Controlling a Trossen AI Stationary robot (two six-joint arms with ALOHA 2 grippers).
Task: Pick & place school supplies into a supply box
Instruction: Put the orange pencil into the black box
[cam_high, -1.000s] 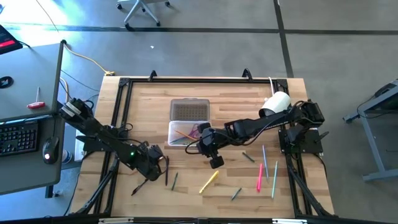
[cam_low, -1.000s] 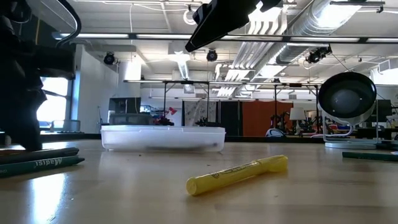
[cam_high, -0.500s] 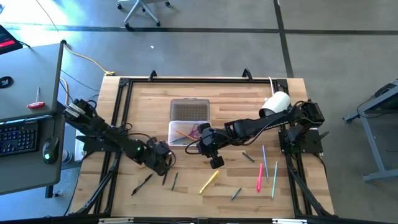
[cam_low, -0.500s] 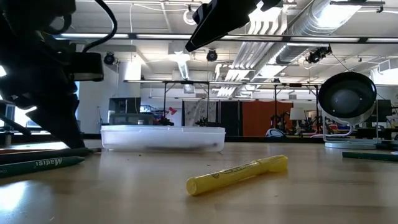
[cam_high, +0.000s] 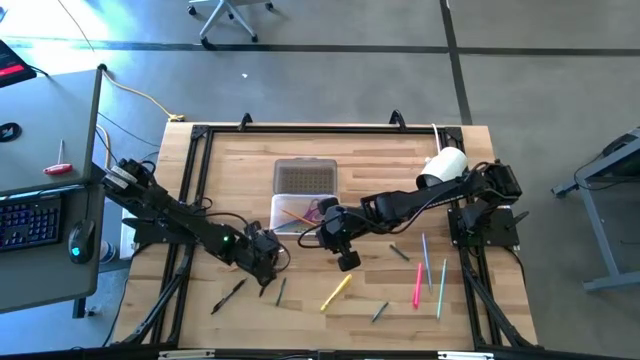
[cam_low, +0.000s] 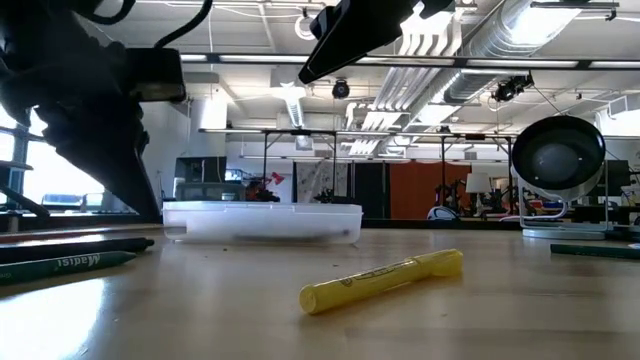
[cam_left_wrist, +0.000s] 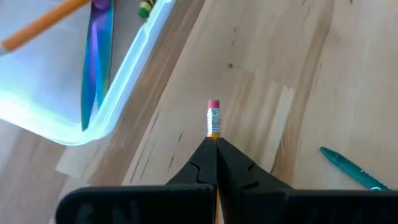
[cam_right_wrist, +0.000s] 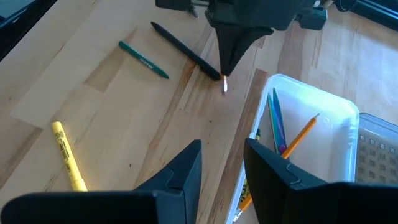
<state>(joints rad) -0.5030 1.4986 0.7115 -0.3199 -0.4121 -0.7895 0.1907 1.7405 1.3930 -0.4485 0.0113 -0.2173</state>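
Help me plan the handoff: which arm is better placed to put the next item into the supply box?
Left. Its pincer is shut on a pencil right beside the supply box. The right pincer is open and holds nothing.

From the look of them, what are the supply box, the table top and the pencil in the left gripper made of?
Supply box: seemingly clear, glossy plastic; its contents show through the wall.
Table: light wood in jointed strips with visible grain, with a sheen, probably butcher block.
Pencil, held by the left gripper: likely wood, though the body is hidden; only a ridged silver ferrule, apparently metal, and a pink rubber-like eraser show.
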